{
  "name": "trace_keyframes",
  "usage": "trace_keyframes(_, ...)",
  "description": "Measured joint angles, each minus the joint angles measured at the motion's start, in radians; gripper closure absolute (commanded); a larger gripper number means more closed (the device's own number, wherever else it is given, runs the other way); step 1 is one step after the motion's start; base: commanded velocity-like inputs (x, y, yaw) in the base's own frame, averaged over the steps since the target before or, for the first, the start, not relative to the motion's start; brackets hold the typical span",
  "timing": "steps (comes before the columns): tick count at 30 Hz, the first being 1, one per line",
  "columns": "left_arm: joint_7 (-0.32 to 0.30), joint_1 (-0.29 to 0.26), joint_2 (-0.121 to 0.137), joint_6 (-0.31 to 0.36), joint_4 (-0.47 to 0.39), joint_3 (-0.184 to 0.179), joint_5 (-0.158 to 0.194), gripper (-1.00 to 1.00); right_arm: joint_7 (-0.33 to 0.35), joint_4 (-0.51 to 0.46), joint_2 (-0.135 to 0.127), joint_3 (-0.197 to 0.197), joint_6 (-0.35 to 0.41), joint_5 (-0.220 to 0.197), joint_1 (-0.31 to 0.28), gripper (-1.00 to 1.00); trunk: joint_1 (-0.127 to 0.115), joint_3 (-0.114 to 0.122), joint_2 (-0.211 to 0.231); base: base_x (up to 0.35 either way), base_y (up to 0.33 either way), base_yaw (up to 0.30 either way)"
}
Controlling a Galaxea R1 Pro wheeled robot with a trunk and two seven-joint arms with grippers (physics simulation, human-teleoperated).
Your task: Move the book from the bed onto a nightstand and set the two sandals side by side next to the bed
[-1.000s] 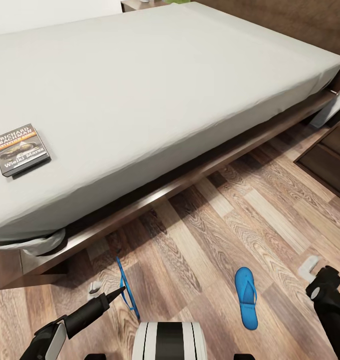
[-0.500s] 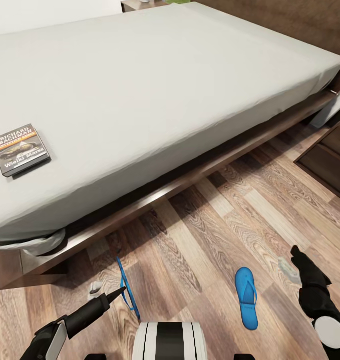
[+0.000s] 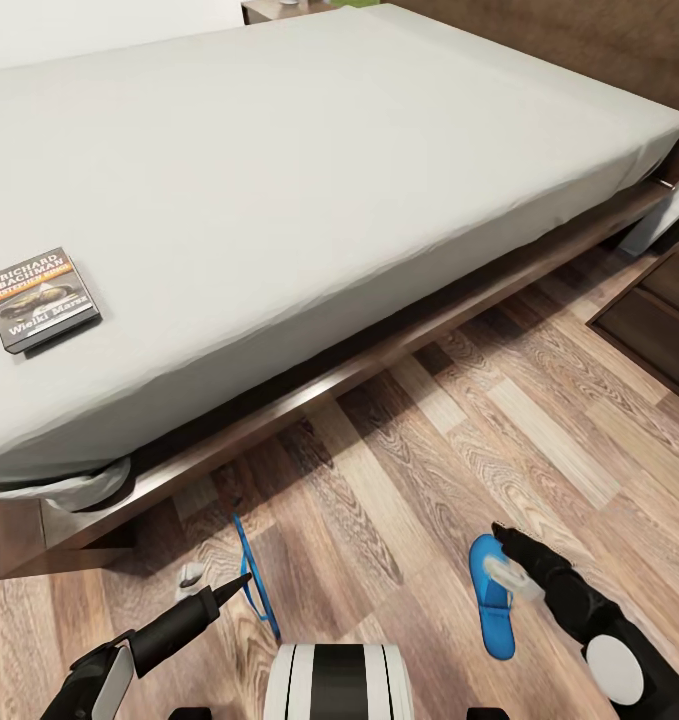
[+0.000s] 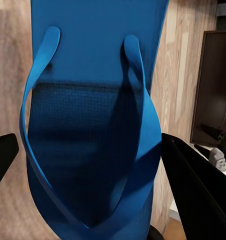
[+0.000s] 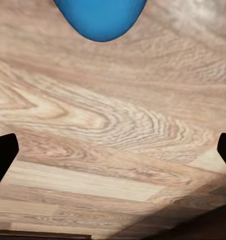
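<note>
Book (image 3: pixel 41 298) lay on bed (image 3: pixel 309 180); flat sandal (image 3: pixel 493 600) on floor (image 3: pixel 399 470), right end effector (image 3: pixel 507 560) spread wide above its toe end; upright sandal (image 3: pixel 254 578) clamped in left end effector (image 3: pixel 241 582); advisable: lower squarely, pinch sole edge.

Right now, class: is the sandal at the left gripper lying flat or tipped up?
Tipped up: the held sandal shows edge-on, a thin blue line, unlike the flat sandal.
</note>
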Motion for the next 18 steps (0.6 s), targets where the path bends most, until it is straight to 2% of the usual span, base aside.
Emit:
trace_keyframes(4,0.000,0.000,0.000,0.000,0.000,0.000,0.000,1.00,0.000,0.000,0.000,0.027,-0.015,0.003,0.001,-1.00,0.000,0.000,0.000,0.000,0.000,0.000)
trace_keyframes(12,0.001,0.000,0.000,0.000,0.001,0.000,-0.002,1.00,0.005,-0.033,0.000,0.025,0.045,0.003,0.003,-1.00,0.000,0.000,0.000,0.000,0.000,0.000)
trace_keyframes(18,0.003,0.000,-0.001,-0.012,0.001,0.000,-0.002,1.00,0.007,-0.123,-0.001,0.022,0.019,0.003,0.003,-1.00,0.000,0.000,0.000,0.000,0.000,0.000)
